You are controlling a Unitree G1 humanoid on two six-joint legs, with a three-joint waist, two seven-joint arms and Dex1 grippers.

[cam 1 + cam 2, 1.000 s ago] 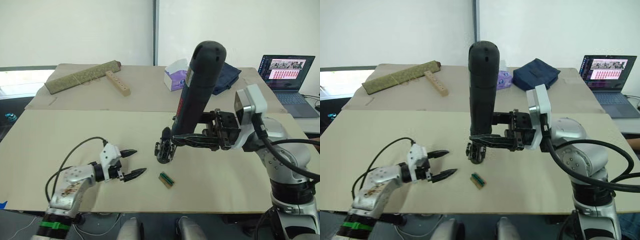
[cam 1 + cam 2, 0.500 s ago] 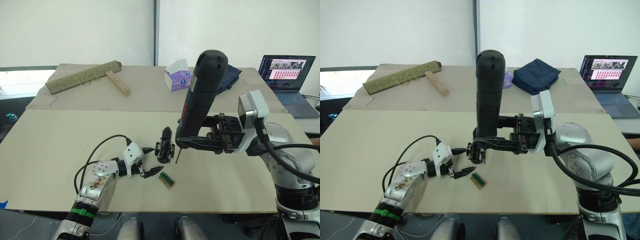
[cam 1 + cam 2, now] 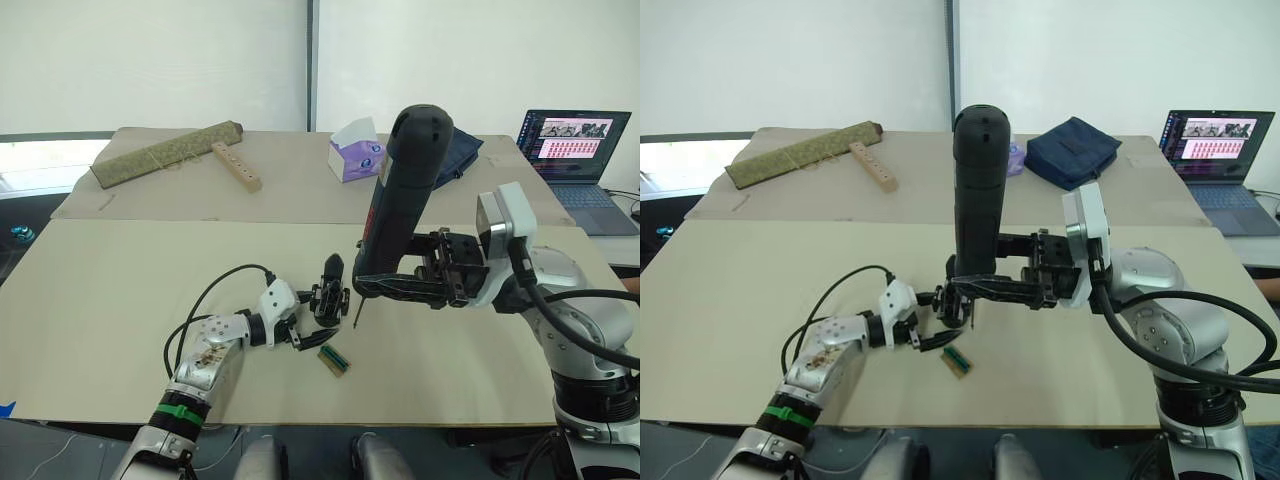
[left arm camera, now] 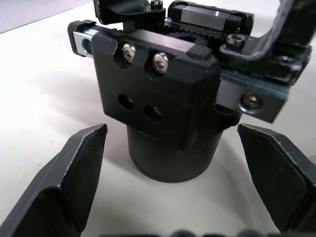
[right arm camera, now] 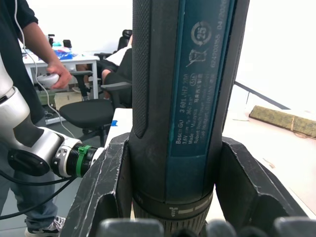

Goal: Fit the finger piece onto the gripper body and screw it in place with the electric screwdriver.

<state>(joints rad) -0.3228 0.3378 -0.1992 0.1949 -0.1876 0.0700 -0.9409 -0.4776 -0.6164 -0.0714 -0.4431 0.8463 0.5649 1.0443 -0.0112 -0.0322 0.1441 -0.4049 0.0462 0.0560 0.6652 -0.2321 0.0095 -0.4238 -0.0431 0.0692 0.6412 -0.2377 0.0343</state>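
Note:
The gripper body point(image 3: 328, 300) is a chunky black block standing on the tan table point(image 3: 120, 290), with a black pointed finger sticking up from its top. The finger piece as a separate part is out of view. My left gripper point(image 3: 312, 328) is open and low on the table, its two fingers point(image 4: 74, 177) on either side of the body's round base point(image 4: 170, 158) without touching it. My right gripper point(image 3: 400, 285) is shut on the electric screwdriver point(image 3: 405, 190), a thick black cylinder held nearly upright. Its thin bit point(image 3: 354, 315) hangs just right of the gripper body, above the table.
A small green block point(image 3: 334, 359) lies in front of the gripper body. On the far table are a tissue box point(image 3: 355, 152), a dark blue pouch point(image 3: 455, 160), a drilled wooden bar point(image 3: 235, 165) and a rolled green mat point(image 3: 165, 153). A laptop point(image 3: 570, 150) is at the far right. A person's hand point(image 5: 49, 74) holds a controller.
My left gripper has slid right across the table until its open fingers straddle the gripper body. The screwdriver has shifted slightly right off the body; its bit now hangs beside it.

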